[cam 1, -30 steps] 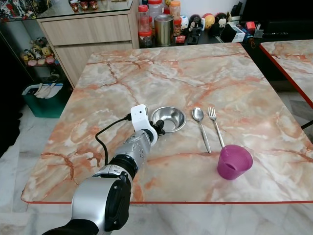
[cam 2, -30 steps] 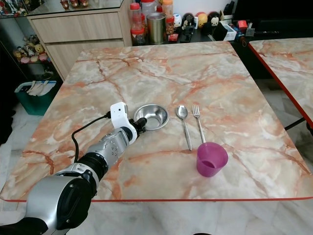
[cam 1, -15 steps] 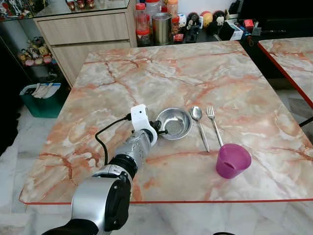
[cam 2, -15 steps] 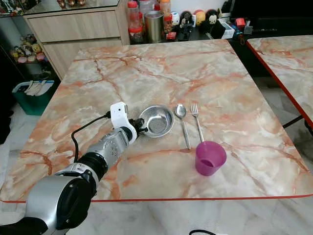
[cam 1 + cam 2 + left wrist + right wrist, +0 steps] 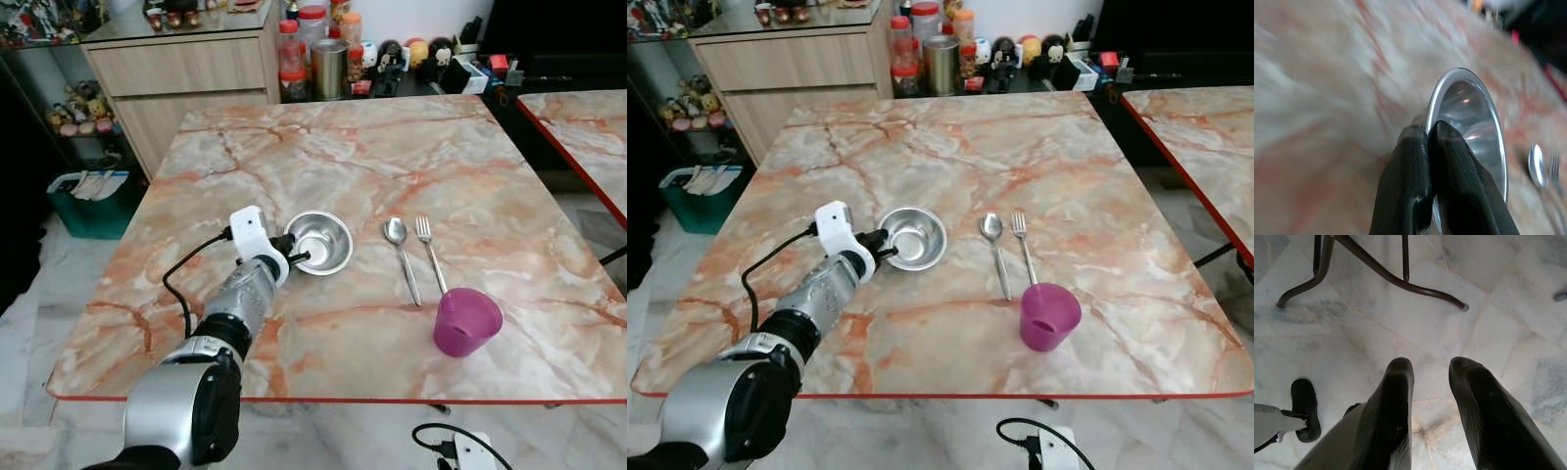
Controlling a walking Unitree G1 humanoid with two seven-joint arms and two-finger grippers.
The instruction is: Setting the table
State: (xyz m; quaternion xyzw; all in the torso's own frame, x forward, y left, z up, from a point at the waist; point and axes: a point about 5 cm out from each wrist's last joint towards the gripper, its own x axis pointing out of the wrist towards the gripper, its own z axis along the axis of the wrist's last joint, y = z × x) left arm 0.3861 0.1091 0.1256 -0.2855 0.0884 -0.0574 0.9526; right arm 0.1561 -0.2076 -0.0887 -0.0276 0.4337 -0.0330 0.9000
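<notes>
Honestly, I worry the steel bowl (image 5: 318, 243) could slip or tip, since my left gripper (image 5: 1432, 134) pinches only its thin near rim, fingers pressed tight. The bowl sits mid-worktop (image 5: 470, 166), seemingly tilted, left of the spoon (image 5: 400, 251). My left arm reaches forward low over the marble; the right gripper (image 5: 1430, 369) hangs spread above the floor.

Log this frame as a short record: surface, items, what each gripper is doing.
surface: marble table
bowl: steel, upright, left of spoon
spoon: flat, beside fork
fork: flat, right of spoon
cup: purple, near front edge
left gripper: shut on bowl rim
right gripper: open, hanging over the floor
</notes>
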